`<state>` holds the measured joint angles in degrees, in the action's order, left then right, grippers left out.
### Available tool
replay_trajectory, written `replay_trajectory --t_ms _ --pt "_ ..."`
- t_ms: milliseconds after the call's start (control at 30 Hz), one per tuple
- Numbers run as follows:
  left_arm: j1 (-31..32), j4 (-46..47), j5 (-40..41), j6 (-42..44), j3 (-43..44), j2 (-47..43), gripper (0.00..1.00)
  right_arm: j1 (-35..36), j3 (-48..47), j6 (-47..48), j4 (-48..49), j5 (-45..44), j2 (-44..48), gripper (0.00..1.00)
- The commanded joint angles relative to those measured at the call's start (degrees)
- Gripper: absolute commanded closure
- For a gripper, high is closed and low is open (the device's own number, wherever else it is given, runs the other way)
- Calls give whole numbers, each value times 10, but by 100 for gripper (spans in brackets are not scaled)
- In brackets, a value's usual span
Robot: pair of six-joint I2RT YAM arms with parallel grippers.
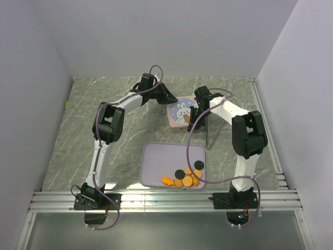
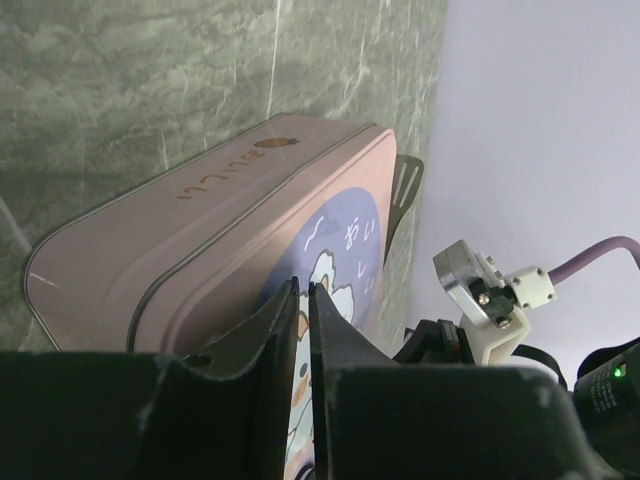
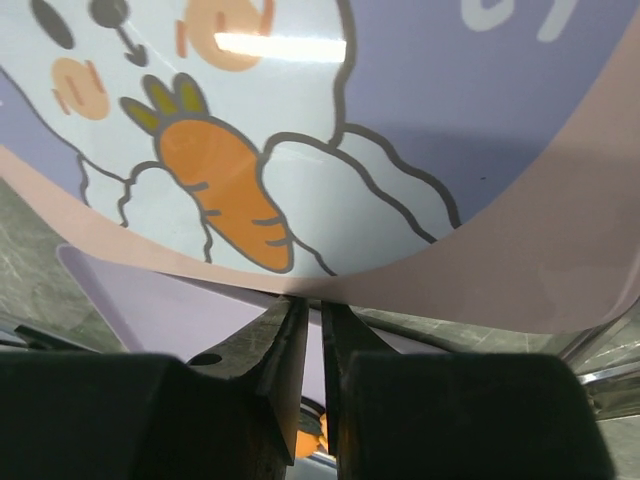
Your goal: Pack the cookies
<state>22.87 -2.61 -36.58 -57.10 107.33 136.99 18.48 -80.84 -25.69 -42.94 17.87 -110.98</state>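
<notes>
The cookies (image 1: pixel 183 180), several orange pieces and two black rounds (image 1: pixel 198 165), lie in the near right corner of a lavender tray (image 1: pixel 158 161). A pink square tin (image 1: pixel 180 115) with a rabbit and carrot lid stands behind the tray, closed. My left gripper (image 1: pixel 170 99) is shut, its tips (image 2: pixel 303 288) against the tin's lid (image 2: pixel 345 235) at its far left corner. My right gripper (image 1: pixel 193 120) is shut, its tips (image 3: pixel 311 305) under the lid's pink rim (image 3: pixel 480 270) on the near side. An orange cookie (image 3: pixel 312 436) shows between the right fingers, far below.
A dark slotted utensil (image 1: pixel 208 131) stands just right of the tin; it also shows in the left wrist view (image 2: pixel 405 192). Grey walls close the marble table on the left, back and right. A metal rail (image 1: pixel 166 199) runs along the near edge.
</notes>
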Motion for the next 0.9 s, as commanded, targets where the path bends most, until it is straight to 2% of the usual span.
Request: replay_trajectory --t_ms 0,233,367,567,667,733,800,867 --pt "0 0 8 -1 37 2 84 -5 -29 17 -2 14 15 83" --pt "-5 38 4 -35 62 -1 82 -5 -14 16 -32 48 74 82" --pt "-20 74 -3 -85 66 -14 80 -5 -9 22 -49 50 103 82" --pt "-56 132 -10 -124 6 -65 76 -27 -35 12 -31 69 134 82" --pt "-66 125 -6 -106 -41 -102 76 -73 -36 -36 37 165 122 82" --pt "-67 125 -6 -95 -70 -129 76 -98 -26 -99 135 246 105 82" --pt "-66 136 -9 -92 -116 -150 77 -125 -8 -172 248 288 89 82" --pt "-65 148 -12 -93 -157 -163 77 -142 -12 -210 307 332 48 83"
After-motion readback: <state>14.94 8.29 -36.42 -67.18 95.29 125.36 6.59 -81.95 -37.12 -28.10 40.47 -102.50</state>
